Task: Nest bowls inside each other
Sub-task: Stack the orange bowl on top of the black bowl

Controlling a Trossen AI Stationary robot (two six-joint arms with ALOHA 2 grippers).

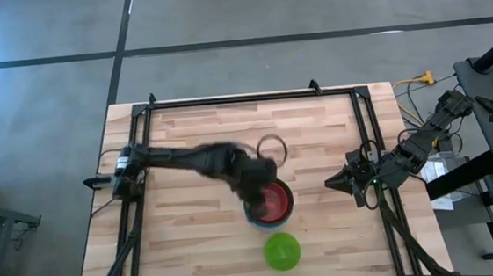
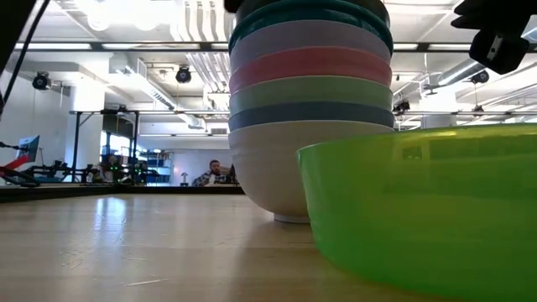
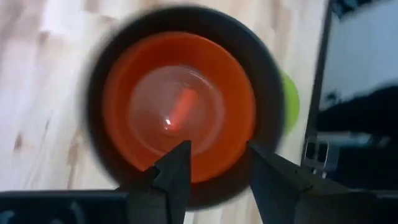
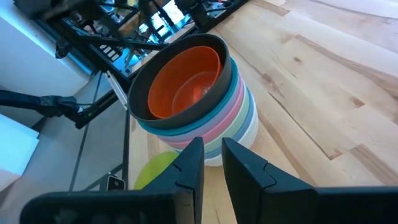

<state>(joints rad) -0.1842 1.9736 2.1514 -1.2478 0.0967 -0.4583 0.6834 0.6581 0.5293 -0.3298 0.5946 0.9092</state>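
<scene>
A stack of nested bowls (image 1: pixel 269 205) stands upright near the table's middle, resting on its white bottom bowl (image 2: pixel 277 180). Above that come blue, pale green, pink, lavender, teal and black, with the red bowl (image 4: pixel 186 81) innermost on top. The bright green bowl (image 1: pixel 282 251) sits alone on the table, just nearer than the stack. My left gripper (image 3: pixel 217 165) hovers open over the red bowl (image 3: pixel 180 106), pointing down, with no finger on it. My right gripper (image 4: pixel 213 158) waits shut at the table's right side, aimed at the stack.
A black metal frame (image 1: pixel 226 99) runs around the table's far, left and right edges. Bare wood lies left of the stack and across the far half. Cables and equipment (image 1: pixel 458 139) stand past the right edge. A person (image 2: pixel 214 174) sits far off in the room.
</scene>
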